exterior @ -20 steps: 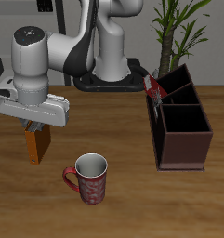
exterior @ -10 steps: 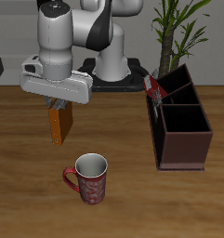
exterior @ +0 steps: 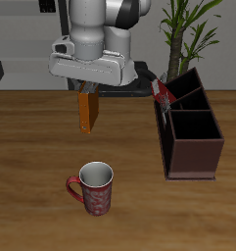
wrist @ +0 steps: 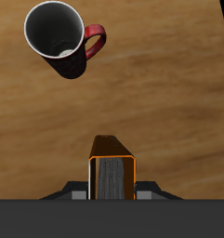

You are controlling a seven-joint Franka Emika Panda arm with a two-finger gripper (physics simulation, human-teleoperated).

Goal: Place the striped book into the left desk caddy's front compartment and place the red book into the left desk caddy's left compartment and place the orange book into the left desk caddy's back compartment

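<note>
My gripper (exterior: 87, 94) is shut on the orange book (exterior: 87, 112), which hangs upright in the air above the table, level with the left desk caddy (exterior: 194, 127) and well apart from it. In the wrist view the orange book (wrist: 112, 173) shows its greyish page edges between the fingers of the gripper (wrist: 112, 192). The caddy is a dark maroon-brown box with tall thin walls. A red book (exterior: 161, 93) with pale edges sticks up tilted at the caddy's wall nearest the arm. The striped book is not clearly visible.
A dark red mug (exterior: 93, 187) stands near the table's front edge, below and in front of the held book; the mug (wrist: 59, 37) shows its dark inside in the wrist view. A potted plant (exterior: 188, 29) rises behind the caddy. The robot base (exterior: 118, 74) stands at the back.
The arm has carried the orange book up off the table and sideways toward the caddy, rising with each frame. The mug and caddy have not moved.
</note>
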